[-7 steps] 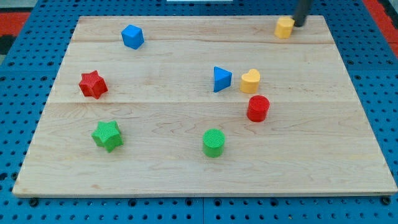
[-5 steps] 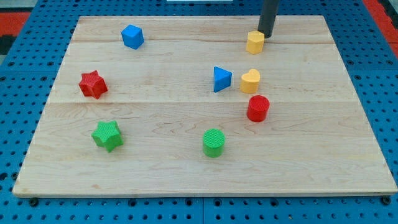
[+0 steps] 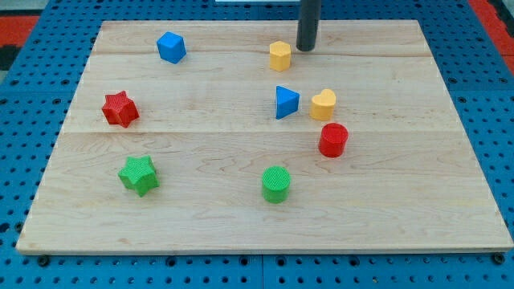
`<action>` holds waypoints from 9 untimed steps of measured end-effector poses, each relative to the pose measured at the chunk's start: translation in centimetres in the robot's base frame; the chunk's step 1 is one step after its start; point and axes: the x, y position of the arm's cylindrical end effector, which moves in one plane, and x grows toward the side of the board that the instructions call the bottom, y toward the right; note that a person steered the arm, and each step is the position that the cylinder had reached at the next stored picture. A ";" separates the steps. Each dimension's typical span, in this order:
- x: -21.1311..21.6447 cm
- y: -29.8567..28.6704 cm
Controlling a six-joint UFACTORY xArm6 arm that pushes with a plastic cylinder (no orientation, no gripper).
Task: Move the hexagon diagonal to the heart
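The yellow hexagon (image 3: 279, 56) lies near the view's top, a little right of the middle. My tip (image 3: 305, 48) stands just to its right and slightly above, close to it or touching. The yellow heart (image 3: 324, 105) lies lower and to the right, next to the blue triangle (image 3: 286, 102), which sits directly below the hexagon.
A red cylinder (image 3: 333, 140) sits just below the heart. A green cylinder (image 3: 275, 184) is lower at the middle. A blue cube (image 3: 171, 47) is at the top left. A red star (image 3: 120, 109) and a green star (image 3: 139, 175) are at the left.
My tip has swept from the top right toward the left, pushing the yellow hexagon left and slightly down. The other blocks have not moved.
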 end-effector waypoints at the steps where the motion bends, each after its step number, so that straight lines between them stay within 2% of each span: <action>1: -1.3 -5.0; 2: -3.9 -5.4; 3: -4.5 -5.8; 7: -4.4 -6.6; 8: -1.7 -7.8; 9: -1.0 4.1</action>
